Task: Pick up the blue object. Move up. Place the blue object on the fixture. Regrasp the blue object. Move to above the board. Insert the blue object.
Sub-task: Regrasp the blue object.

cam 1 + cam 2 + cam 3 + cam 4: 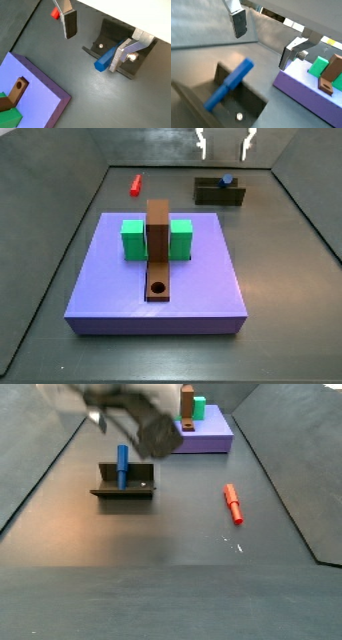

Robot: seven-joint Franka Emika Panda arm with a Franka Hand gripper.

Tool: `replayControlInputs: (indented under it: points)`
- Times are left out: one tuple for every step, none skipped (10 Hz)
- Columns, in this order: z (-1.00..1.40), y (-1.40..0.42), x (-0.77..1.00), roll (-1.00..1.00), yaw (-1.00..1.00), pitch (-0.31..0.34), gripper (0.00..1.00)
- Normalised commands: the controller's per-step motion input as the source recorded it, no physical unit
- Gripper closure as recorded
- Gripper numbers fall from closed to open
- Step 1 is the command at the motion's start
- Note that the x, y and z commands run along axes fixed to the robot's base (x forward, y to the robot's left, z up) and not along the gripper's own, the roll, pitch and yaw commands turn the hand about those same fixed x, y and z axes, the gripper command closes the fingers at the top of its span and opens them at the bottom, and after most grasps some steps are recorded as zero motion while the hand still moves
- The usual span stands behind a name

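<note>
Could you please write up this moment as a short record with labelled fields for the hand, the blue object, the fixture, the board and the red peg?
hand: open, empty, raised over the fixture, touching nothing
blue object: leaning tilted in the fixture, free of the fingers
fixture: on the dark floor, apart from the board
board: purple slab bearing green blocks and a brown bar with a round hole
red peg: lying flat on the floor, untouched

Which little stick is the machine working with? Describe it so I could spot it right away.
Find the big purple board; beyond its far end sits a small dark fixture. The blue peg leans in it, with the open claw hovering just above. The only similar stick, the red peg, lies loose on the floor.
</note>
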Motion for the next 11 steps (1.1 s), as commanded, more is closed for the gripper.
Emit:
replayControlInputs:
  points:
    - [0.61, -0.25, 0.45, 0.78, 0.16, 0.0, 0.0]
    - [0.53, -0.29, 0.67, 0.95, 0.13, 0.0, 0.0]
    - [0.48, -0.26, 0.76, 0.98, 0.1, 0.006, 0.0]
    - [0.43, -0.22, 0.81, 1.0, 0.06, 0.011, 0.0]
    - [0.23, -0.21, 0.69, 1.0, 0.1, 0.0, 0.0]
    - [0.0, -0.13, 0.38, 1.0, 0.17, 0.0, 0.0]
    - [0.0, -0.17, 0.34, 1.0, 0.25, 0.0, 0.0]
    - [-0.03, -0.2, 0.36, 1.0, 0.28, -0.006, 0.0]
    - [-0.12, -0.24, 0.28, 1.0, 0.28, 0.0, 0.0]
    - [-0.23, -0.2, 0.11, 1.0, 0.33, 0.0, 0.0]
    - [-0.27, -0.11, 0.0, 0.97, 0.37, 0.0, 0.0]
